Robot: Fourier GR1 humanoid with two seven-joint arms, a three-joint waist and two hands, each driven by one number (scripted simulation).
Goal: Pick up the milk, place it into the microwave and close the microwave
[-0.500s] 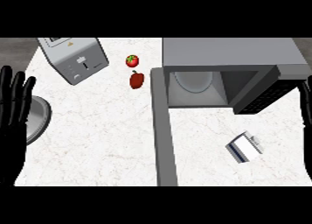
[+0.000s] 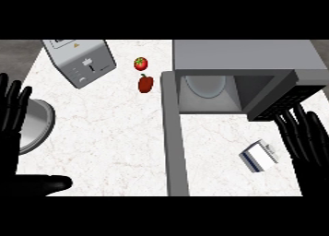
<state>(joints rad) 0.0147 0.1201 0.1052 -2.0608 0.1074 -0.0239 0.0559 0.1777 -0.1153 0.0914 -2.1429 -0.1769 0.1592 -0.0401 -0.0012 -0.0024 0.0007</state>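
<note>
Black right hand (image 2: 308, 138) open, empty, beside milk (image 2: 261, 156).

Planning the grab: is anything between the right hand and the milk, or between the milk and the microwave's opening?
Nothing visible blocks either path. The milk lies on bare counter just left of the open right hand. The microwave is open ahead of it, its door swung out well to the milk's left.

Milk (image 2: 261, 156) lies beside the right hand (image 2: 308, 140), before the open microwave (image 2: 248, 57).

White marbled counter (image 2: 112, 138), evenly lit
</note>
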